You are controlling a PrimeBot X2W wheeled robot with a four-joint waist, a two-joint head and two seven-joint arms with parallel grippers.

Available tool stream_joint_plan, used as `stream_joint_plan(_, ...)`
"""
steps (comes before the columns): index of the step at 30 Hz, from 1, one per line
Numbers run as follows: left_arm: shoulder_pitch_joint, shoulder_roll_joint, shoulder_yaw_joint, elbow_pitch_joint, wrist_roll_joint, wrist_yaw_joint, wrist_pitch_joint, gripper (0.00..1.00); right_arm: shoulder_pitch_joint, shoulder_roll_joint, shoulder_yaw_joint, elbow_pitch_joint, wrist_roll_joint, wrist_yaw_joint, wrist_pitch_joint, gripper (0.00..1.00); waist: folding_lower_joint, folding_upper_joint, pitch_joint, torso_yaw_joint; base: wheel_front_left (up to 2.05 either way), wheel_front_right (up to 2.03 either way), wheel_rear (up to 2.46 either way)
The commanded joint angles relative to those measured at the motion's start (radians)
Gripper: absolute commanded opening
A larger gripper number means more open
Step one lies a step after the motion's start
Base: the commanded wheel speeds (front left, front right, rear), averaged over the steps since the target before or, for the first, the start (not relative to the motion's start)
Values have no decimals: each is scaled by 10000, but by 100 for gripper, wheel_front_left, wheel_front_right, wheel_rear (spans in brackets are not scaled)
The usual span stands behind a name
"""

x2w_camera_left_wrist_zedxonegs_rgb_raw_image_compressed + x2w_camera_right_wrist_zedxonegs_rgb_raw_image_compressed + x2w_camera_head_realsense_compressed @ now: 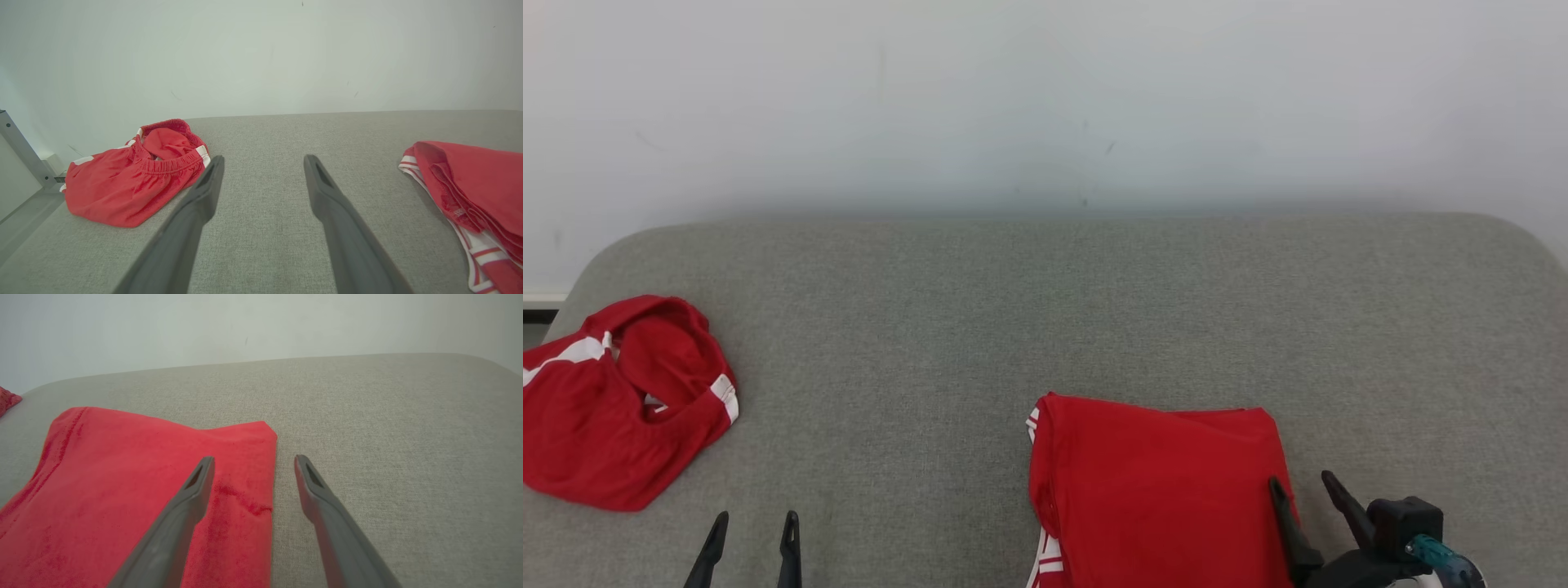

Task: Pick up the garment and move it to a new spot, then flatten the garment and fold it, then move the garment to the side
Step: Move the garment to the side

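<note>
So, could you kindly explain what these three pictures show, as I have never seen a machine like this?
This is a wheeled robot with two arms, each ending in two long dark fingers. One picture looks down from its head; the other two look along each wrist. A grey padded surface holds two red garments: a folded garment near the right gripper and crumpled shorts at the far left, beyond the left gripper. Both sets of jaws stand open and hold nothing. In the right wrist picture, one finger lies over the folded garment's edge.
</note>
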Motion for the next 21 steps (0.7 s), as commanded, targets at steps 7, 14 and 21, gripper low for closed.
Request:
stream_joint_plan(7, -299, -131, -50, 97, 83, -10, -30, 100, -880, -1, 432, 1917, 406, -26, -233, 100, 0, -1, 383, 236, 0, 0, 0)
stream_joint_plan(14, -458, -151, -49, 153, 132, -11, -30, 100, -1511, 130, 789, 3332, 762, -26, -172, 42, 0, -1, 516, 269, 0, 0, 0)
stream_joint_plan(21, -554, -193, 57, 107, 147, 18, -30, 100, -2278, -10, 1251, 3722, 1249, -27, -455, 0, 0, -1, 676, 115, 0, 0, 0)
